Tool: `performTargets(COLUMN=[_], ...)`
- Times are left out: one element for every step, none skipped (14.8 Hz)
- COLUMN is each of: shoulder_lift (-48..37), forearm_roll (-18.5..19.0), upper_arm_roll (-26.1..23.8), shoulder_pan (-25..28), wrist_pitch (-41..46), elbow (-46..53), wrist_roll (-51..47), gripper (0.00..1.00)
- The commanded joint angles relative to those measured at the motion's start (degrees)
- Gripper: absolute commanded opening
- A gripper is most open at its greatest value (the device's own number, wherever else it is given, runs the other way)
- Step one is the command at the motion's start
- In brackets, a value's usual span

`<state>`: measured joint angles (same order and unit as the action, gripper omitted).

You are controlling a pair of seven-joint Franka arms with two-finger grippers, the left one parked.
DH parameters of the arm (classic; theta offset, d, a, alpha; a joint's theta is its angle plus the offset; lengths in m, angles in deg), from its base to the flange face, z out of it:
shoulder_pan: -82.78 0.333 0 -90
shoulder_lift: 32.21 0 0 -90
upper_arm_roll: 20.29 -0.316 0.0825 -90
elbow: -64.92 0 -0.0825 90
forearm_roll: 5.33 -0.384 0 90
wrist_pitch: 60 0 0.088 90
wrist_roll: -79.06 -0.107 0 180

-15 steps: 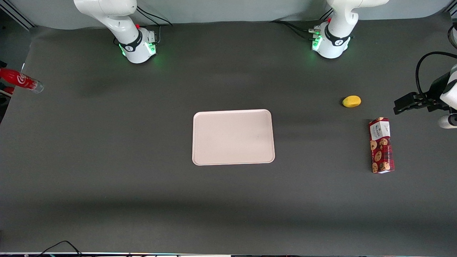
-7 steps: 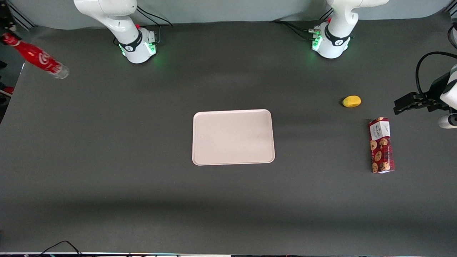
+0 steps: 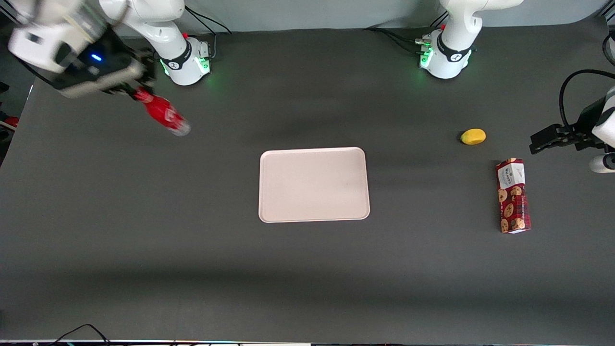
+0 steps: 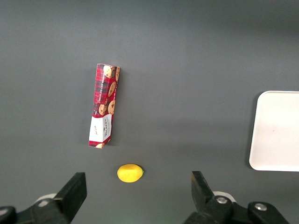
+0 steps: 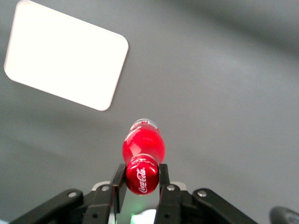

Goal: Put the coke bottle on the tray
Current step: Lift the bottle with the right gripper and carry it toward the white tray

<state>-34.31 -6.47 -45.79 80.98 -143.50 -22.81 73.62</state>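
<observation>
My right gripper (image 3: 137,91) (image 5: 141,179) is shut on the capped neck of the coke bottle (image 3: 164,114) (image 5: 143,148), a slim red bottle with white script. It hangs tilted in the air above the dark table, clear base pointing down, near the working arm's base. Both fingers (image 5: 118,182) press the red cap from either side. The tray (image 3: 314,184) (image 5: 65,62) (image 4: 276,131), pale pinkish-white with rounded corners, lies flat at the table's middle with nothing on it, well apart from the bottle and nearer to the front camera.
A yellow lemon (image 3: 473,136) (image 4: 130,172) and a red cookie box (image 3: 513,195) (image 4: 103,105) lie toward the parked arm's end of the table. The working arm's base (image 3: 185,60) stands close to the bottle.
The bottle, held by my gripper, has swung in from the table's edge at the working arm's end toward the middle. The gripper and wrist have come into the front view.
</observation>
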Motion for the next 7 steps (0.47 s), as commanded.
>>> performTargets(shoulder_lift=[6.56,7.54,8.94,10.95,13.15,15.61,18.24], forearm_roll=[-0.62,-0.44,-0.18,0.08,1.48,4.71,7.79], upper_arm_roll=[-5.42,-6.83,-8.15,-8.51,-9.03,-9.39,-10.61], shoulder_pan=[-0.23,-0.05,0.65,1.26,2.31,3.45,3.64], wrist_pitch=[-6.73,-11.12,-15.51,-19.12,-21.77,-22.93,-24.24], elbow=[0.03,-2.51,-4.8,-6.56,-7.19,-7.2,-7.28], wrist_roll=[-10.52,-13.43,-16.94,-21.06,-24.5,-28.18,-31.44], gripper=[0.0,0.0,0.0,0.0,0.0,0.0,0.0])
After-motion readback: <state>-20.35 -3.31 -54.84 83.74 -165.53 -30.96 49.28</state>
